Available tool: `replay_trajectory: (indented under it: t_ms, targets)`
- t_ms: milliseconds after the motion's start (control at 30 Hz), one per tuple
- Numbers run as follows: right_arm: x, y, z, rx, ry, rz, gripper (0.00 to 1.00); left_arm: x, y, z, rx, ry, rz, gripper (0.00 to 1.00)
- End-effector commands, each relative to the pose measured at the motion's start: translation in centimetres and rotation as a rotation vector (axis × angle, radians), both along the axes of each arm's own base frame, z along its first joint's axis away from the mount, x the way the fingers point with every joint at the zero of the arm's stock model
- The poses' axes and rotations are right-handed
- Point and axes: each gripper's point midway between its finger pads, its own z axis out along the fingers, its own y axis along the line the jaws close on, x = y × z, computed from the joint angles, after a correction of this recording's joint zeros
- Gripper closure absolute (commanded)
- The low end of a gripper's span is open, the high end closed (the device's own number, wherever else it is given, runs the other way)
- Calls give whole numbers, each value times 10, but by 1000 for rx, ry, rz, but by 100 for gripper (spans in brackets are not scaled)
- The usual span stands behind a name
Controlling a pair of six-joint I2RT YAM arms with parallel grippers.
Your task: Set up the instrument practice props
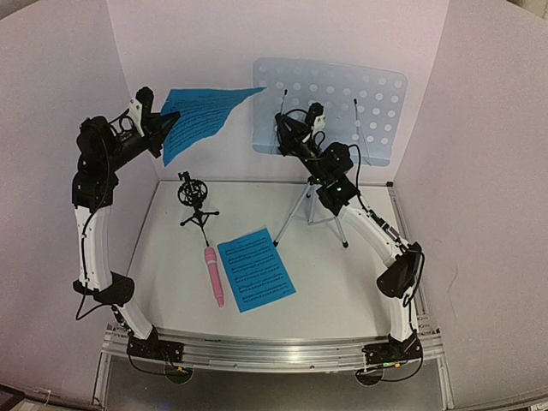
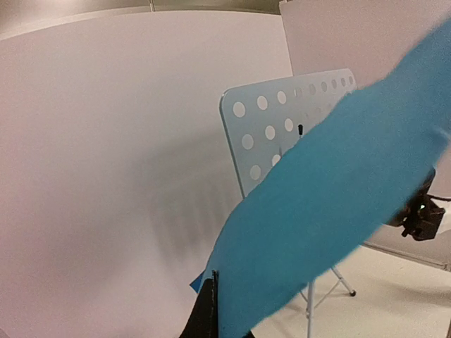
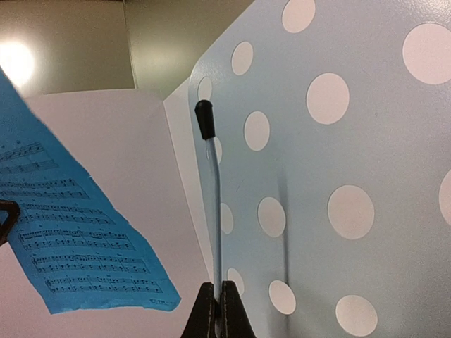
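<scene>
My left gripper (image 1: pixel 158 128) is shut on the edge of a bright blue sheet-music page (image 1: pixel 201 116) and holds it in the air at the upper left; the page fills the left wrist view (image 2: pixel 331 190), pinched at my gripper (image 2: pixel 215 310). The pale-blue perforated music stand (image 1: pixel 342 103) stands on its silver tripod (image 1: pixel 310 205) at the back. My right gripper (image 3: pixel 217 303) is shut on the stand's thin page-holder wire (image 3: pixel 215 211), in front of the panel (image 3: pixel 352 141). A second blue page (image 1: pixel 255 268), the pink microphone (image 1: pixel 212 276) and the black tripod mic holder (image 1: pixel 195 201) are on the table.
White walls enclose the table on the left, back and right. The held page (image 3: pixel 70 239) hangs left of the stand in the right wrist view. The tripod legs spread over the back middle of the table. The metal rail (image 1: pixel 274 351) runs along the near edge.
</scene>
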Motion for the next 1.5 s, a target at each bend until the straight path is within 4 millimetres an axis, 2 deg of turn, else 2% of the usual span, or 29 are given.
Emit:
replay_trajectory:
  t_ms: [0, 67, 233, 367, 533, 800, 1067, 1200, 1467]
  targets:
    - [-29, -7, 33, 33, -63, 42, 100, -12, -23, -7, -87, 123, -113, 100]
    - [-29, -8, 34, 38, -61, 41, 100, -5, -33, -10, -132, 166, -137, 100]
    - [-29, -8, 33, 41, -53, 47, 100, -5, -42, 12, -212, 134, -178, 100]
    - [-28, -7, 31, 41, -46, 47, 100, 2, -36, 26, -322, 161, -170, 100]
    - [-28, -8, 29, 38, -37, 49, 100, 31, -15, 25, -487, 283, -119, 100]
    - [-28, -6, 26, 42, -27, 58, 100, 50, -19, 25, -651, 395, -171, 100]
    - [-27, -4, 23, 41, -18, 67, 100, 37, -30, 46, -711, 378, -282, 100]
    - [-26, -4, 22, 44, -15, 69, 100, 22, -41, 55, -686, 340, -341, 100]
    - [-25, -3, 21, 41, -14, 69, 100, -20, -38, 97, -641, 50, -442, 100]
